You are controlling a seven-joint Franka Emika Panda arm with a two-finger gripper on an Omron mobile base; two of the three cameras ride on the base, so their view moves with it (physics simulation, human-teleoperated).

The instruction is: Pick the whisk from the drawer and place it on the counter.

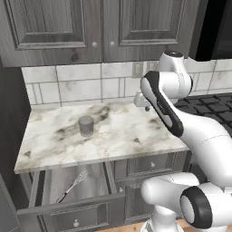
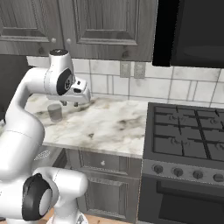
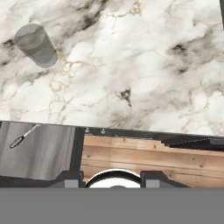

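White marble-look counter (image 1: 122, 131) bearing a short grey cup (image 1: 85, 126), slender silver-headed whisk (image 1: 72, 186) lying in the open grey wood-grain drawer (image 1: 68, 204) below, two-finger gripper (image 2: 70, 103) above the slab, jaw spread wide.

I saw the counter (image 1: 122, 131) as white marble streaked with grey-brown veins. The drawer (image 1: 72, 209) was grey wood-grain outside, lighter grey within. The whisk (image 1: 72, 186) had a silver wire head and dark handle. The cup (image 1: 86, 126) looked translucent grey; the stovetop (image 2: 188, 135) black.
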